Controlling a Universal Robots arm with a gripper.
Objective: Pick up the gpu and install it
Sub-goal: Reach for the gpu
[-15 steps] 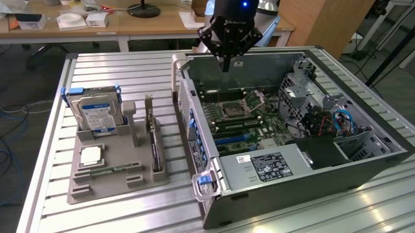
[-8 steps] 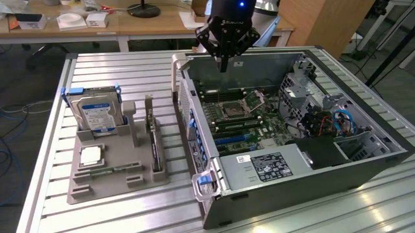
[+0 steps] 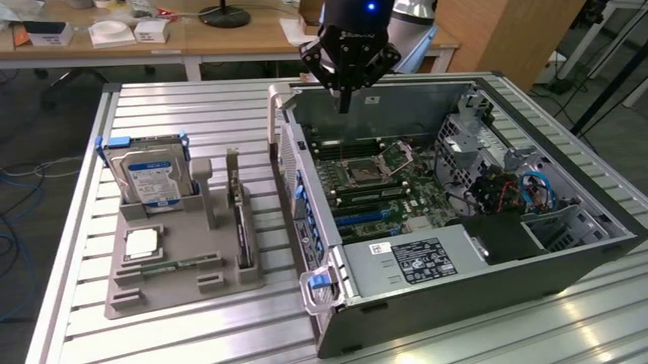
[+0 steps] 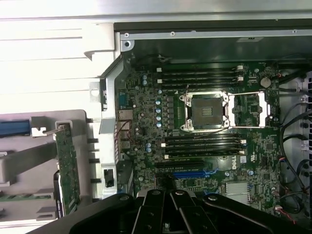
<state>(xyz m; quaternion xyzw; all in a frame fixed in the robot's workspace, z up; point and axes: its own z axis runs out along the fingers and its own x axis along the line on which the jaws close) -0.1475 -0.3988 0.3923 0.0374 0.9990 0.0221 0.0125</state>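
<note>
The open computer case [image 3: 456, 299] has the grey tray [image 3: 152, 296] at its nine o'clock in the exterior view. The gpu [image 3: 241, 227] stands on edge in that tray, at eight o'clock from the gripper [image 3: 344, 102], which hangs closed and empty over the case's motherboard. Crossing low could clip the case's rim; the tray post [image 3: 206, 193] crowds the card.

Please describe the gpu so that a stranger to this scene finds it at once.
Beside the open computer case, on the exterior view's left, lies a grey tray. The gpu stands on edge in the tray's slot nearest the case. Unlike the thick blue-labelled hard drive and the flat memory stick, it is a thin card with a silver bracket.
</note>
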